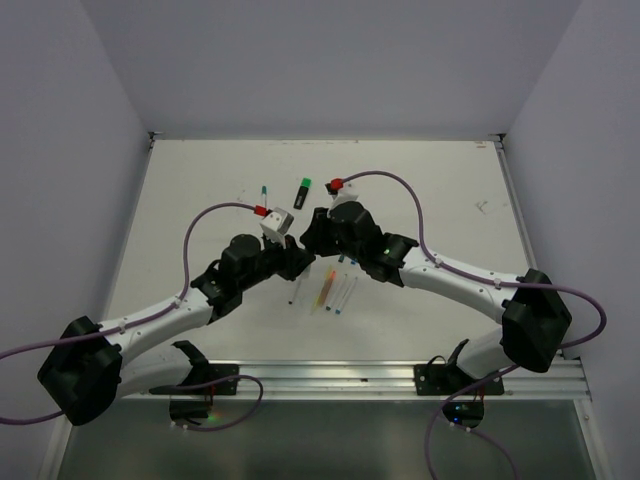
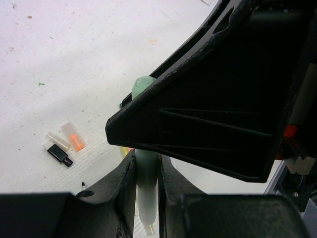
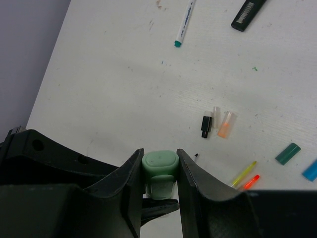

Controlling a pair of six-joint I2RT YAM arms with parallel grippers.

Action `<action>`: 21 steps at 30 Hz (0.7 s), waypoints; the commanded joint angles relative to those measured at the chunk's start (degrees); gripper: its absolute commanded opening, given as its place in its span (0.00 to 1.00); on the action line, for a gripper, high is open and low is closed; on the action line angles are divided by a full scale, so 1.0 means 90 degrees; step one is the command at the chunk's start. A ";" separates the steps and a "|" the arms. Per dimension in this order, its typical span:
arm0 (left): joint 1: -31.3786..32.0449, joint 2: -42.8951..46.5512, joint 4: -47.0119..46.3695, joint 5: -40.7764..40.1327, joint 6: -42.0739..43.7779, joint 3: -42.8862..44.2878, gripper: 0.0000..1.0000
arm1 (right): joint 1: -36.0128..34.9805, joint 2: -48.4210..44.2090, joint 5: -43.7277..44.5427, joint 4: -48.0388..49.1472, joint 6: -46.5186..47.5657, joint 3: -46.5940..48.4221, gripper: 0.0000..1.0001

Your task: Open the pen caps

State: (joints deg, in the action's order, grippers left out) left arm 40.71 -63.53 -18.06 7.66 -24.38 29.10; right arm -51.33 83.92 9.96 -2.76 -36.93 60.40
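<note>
A pale mint pen is held up between my two grippers near the table's middle. In the left wrist view its whitish barrel [image 2: 147,191] is clamped between my left gripper [image 2: 147,159] fingers, and the mint cap [image 2: 142,85] sticks out behind the right gripper's black body. The right wrist view has my right gripper [image 3: 160,159] shut on that stubby mint cap [image 3: 160,165], still on the pen. From above, the left gripper [image 1: 296,259] and right gripper [image 1: 318,233] meet tip to tip. Loose caps lie on the table: black [image 3: 206,126], clear with orange [image 3: 225,125], teal [image 3: 288,153], blue [image 3: 311,170].
A white pen with a teal tip [image 1: 263,193] and a black marker with a green cap [image 1: 303,187] lie behind the grippers. Thin yellow [image 3: 243,173] and orange [image 3: 251,182] pens lie on the table, and several uncapped pens [image 1: 335,291] rest in front of the grippers.
</note>
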 commanded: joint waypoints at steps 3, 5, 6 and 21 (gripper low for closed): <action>0.0125 -0.0041 -0.0210 0.0271 0.0131 -0.0148 0.19 | 0.0020 -0.0311 0.0251 0.0239 -0.0145 0.0007 0.00; 0.0145 -0.0031 -0.0248 0.0291 0.0121 -0.0177 0.20 | 0.0010 -0.0301 0.0271 0.0249 -0.0164 0.0007 0.00; 0.0174 -0.0041 -0.0268 0.0291 0.0111 -0.0206 0.20 | 0.0020 -0.0301 0.0271 0.0258 -0.0184 0.0007 0.00; 0.0710 -0.0236 -0.0346 0.0233 0.0004 -0.0528 0.00 | 0.0497 -0.0477 0.0691 0.0092 -0.0057 0.0631 0.00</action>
State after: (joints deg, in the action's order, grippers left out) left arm 43.70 -64.90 -22.92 6.46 -24.49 26.79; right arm -50.68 82.70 10.44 -6.66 -38.00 60.18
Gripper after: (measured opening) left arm 0.211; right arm 0.324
